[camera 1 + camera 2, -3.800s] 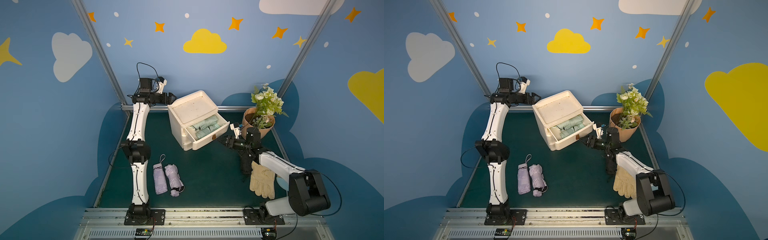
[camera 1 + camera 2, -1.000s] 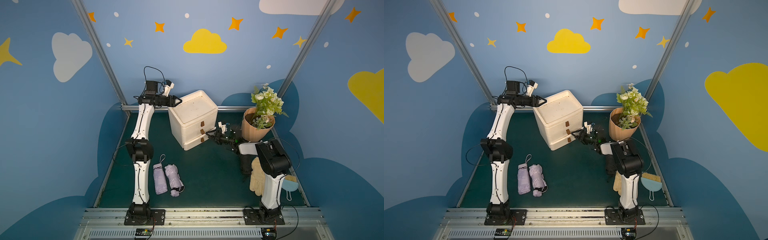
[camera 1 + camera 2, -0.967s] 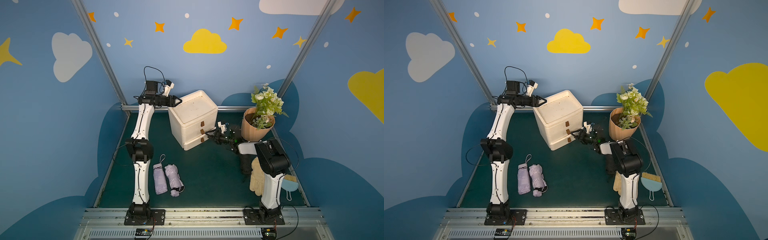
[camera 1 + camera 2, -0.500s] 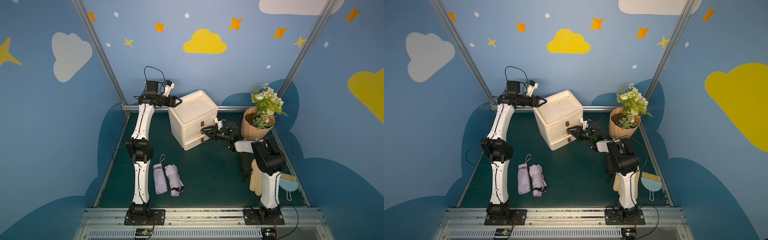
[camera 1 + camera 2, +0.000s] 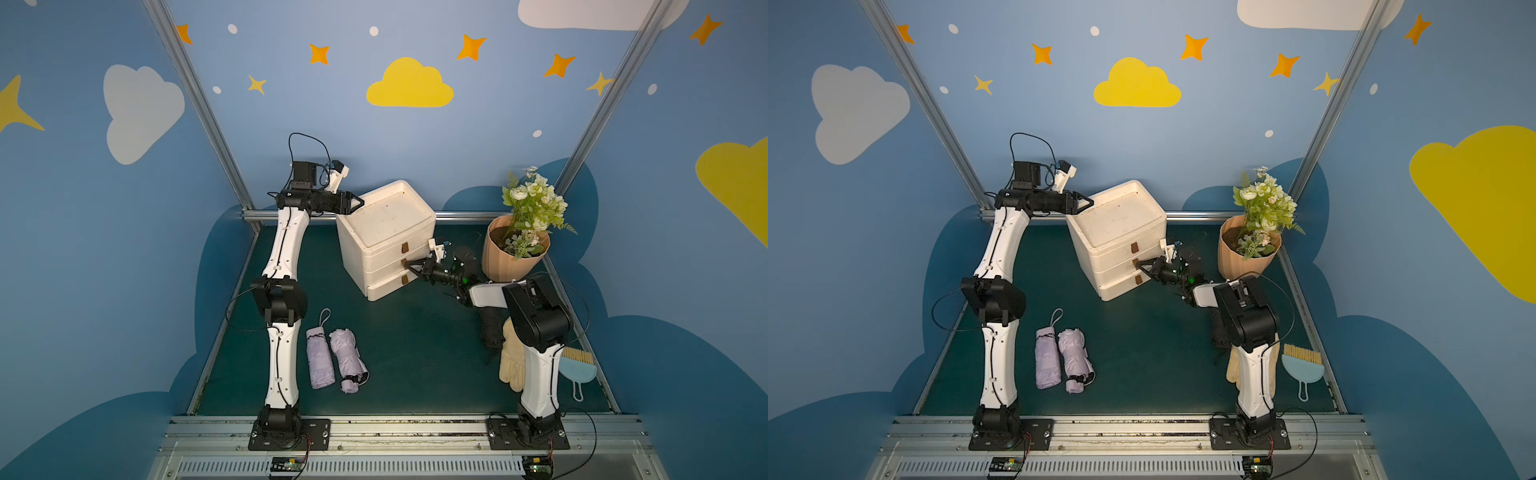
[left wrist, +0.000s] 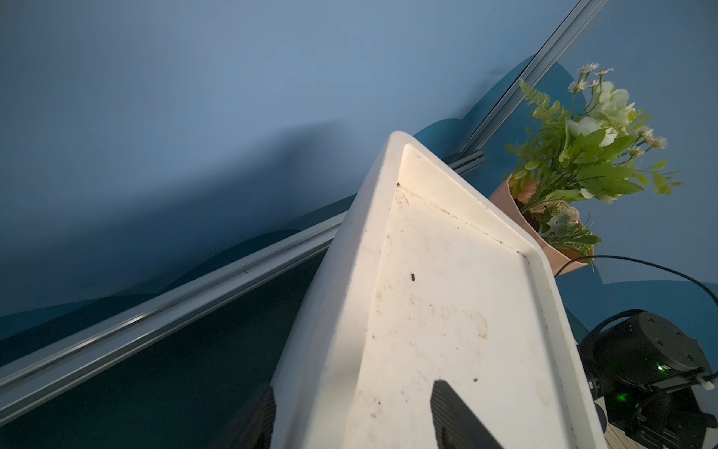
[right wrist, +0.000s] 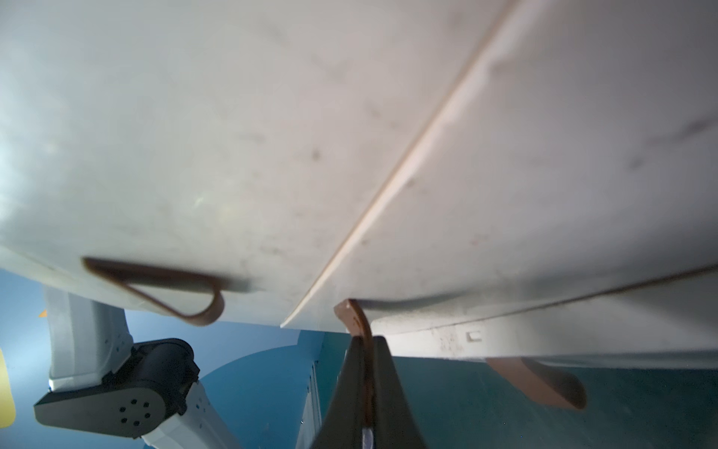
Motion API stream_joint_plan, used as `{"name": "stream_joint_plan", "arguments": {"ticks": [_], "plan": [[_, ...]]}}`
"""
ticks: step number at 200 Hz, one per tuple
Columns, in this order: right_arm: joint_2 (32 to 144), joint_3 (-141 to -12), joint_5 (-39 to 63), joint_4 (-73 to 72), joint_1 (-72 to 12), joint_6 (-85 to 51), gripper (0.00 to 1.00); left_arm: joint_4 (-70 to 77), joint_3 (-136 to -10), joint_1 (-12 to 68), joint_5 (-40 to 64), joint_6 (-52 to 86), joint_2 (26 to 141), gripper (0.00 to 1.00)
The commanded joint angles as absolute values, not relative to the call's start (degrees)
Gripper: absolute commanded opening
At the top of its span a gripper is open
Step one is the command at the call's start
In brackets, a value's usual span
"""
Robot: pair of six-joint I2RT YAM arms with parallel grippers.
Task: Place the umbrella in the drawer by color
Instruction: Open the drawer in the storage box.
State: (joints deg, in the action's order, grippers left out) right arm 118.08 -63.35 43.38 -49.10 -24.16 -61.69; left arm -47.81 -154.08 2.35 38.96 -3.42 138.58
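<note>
Top views: green mat (image 5: 415, 353), blue walls (image 5: 415, 145)

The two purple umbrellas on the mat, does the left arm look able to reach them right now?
Probably yes. The purple umbrellas lie uncovered beside the left arm's lower link, with nothing over them. The left gripper would first have to lift off the cabinet corner that its open jaws straddle.

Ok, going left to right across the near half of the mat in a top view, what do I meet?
Left arm → sleeved umbrella → loose umbrella → gloves → dustpan.
</note>
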Motion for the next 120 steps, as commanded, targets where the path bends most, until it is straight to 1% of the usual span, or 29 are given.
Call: {"name": "stream_joint_plan", "arguments": {"ticks": [1,42,80,120], "plan": [[115.30,-62.24,44.64,-50.62,-24.01,-60.91,0.00,-50.51,-154.54,4.23,39.73,-3.79,138.93,0.66],[111.76,-58.98,45.08,-50.54,-23.05,-60.30,0.00,-50.27,-154.57,4.22,39.31,-3.52,138.87,0.66],[107.27,-52.30,45.94,-50.28,-22.05,-59.49,0.00,-50.27,-154.52,4.22,39.07,-3.45,138.98,0.66],[101.89,-46.31,47.93,-45.21,-20.14,-55.48,0.00,-50.36,-154.57,4.22,39.07,-3.43,138.97,0.66]]}}
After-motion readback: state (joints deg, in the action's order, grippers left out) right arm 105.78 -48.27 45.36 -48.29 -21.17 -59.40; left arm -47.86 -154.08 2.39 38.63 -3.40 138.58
